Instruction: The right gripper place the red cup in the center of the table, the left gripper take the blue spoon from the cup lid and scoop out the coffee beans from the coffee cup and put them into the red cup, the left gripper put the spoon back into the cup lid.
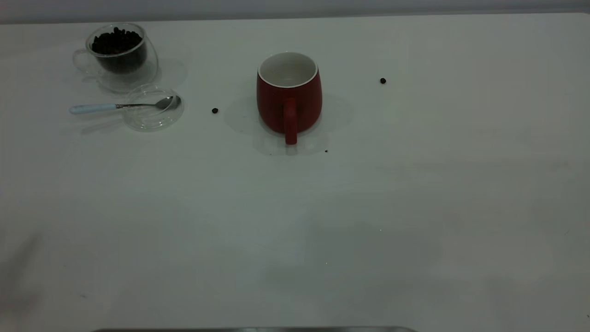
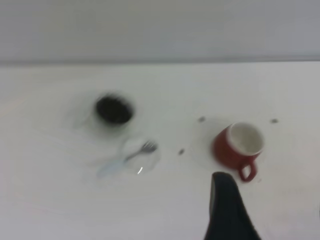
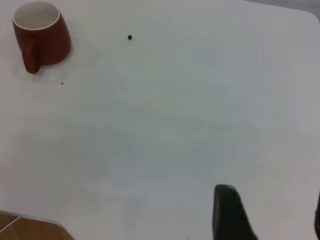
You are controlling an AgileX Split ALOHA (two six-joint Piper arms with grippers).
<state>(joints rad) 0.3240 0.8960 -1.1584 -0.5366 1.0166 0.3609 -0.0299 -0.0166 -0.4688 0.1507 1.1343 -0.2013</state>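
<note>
The red cup stands upright near the middle of the table, with its handle toward the camera. It appears empty. The coffee cup stands at the far left with coffee beans in it. In front of it lies the cup lid. The blue spoon rests with its bowl in the lid and its handle out to the left. Neither gripper shows in the exterior view. My left gripper is open and empty, well back from the red cup. My right gripper is open and empty, far from the red cup.
Three stray beans lie on the table, one left of the red cup, one behind it and one to its right. A dark speck lies near the cup's handle. The table's far right corner shows in the right wrist view.
</note>
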